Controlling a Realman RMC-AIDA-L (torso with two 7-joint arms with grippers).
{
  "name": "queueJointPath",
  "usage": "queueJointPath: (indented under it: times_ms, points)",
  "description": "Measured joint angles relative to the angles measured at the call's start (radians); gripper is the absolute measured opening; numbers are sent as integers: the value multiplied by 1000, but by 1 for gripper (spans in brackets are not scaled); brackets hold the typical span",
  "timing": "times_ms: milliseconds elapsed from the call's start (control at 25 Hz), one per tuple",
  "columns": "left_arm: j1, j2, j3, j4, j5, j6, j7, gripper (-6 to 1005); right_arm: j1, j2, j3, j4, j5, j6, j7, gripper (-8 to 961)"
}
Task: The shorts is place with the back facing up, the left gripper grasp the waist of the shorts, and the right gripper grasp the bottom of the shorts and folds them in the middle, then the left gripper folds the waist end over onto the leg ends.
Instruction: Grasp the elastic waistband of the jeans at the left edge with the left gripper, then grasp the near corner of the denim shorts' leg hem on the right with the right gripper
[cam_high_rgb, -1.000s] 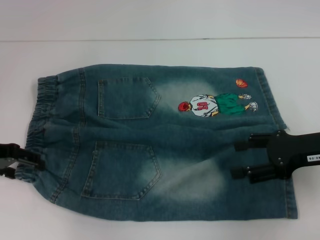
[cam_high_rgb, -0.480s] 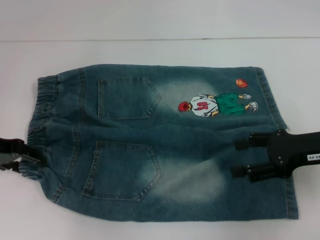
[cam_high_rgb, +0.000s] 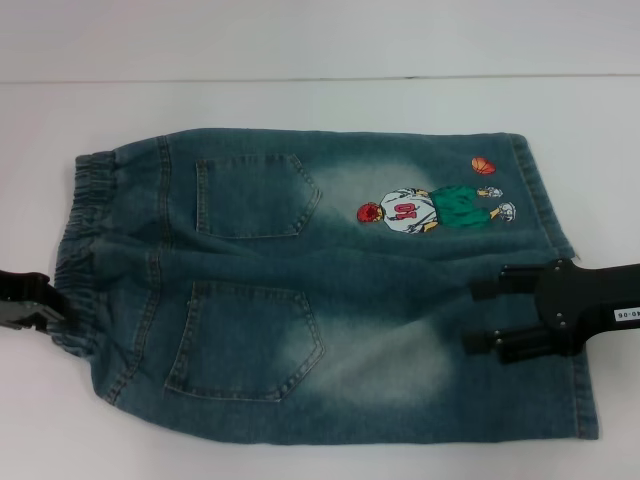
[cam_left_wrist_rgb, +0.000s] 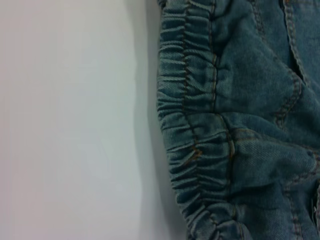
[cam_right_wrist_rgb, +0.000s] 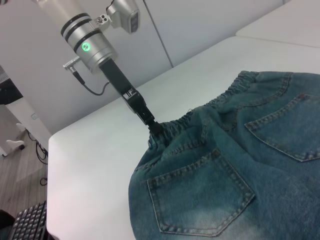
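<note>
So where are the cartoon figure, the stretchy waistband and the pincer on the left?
Cartoon figure (cam_high_rgb: 410, 210), head view, its white shirt.
Waistband (cam_left_wrist_rgb: 192, 150), left wrist view, gathered ruffles.
Left pincer (cam_high_rgb: 45, 305), head view, black tip at the waistband.

left arm (cam_right_wrist_rgb: 92, 42): silver-grey ringed cylinder, lit green dot, narrowing to a slim black bar
cable (cam_right_wrist_rgb: 92, 91): thin, black, looping from a side plug
left gripper (cam_right_wrist_rgb: 154, 129): black claw
right gripper (cam_high_rgb: 487, 317): black, two blunt fingers, small screws
label (cam_high_rgb: 627, 314): small, white, dark print
</note>
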Motion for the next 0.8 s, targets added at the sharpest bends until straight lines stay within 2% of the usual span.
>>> queueJointPath:
  times_ms: [120,400,520,680,800]
  points:
    - [-1,0,0,0,0,0,0,258,0,0,0,0,0,0,0,911]
    - [-1,-2,0,0,0,-2,4,128,5,-7,8,-1,11,-10,41,911]
    - [-4,-4,0,0,0,-2,10,73,20,-27,12,-14,16,-23,164,911]
    - [-12,-3,-1,1,0,1,10,49,55,-83,7,-32,-7,-93,335,911]
    - [-16,-2,-1,10,0,5,11,49,71,-106,11,-95,-95,-180,400,912]
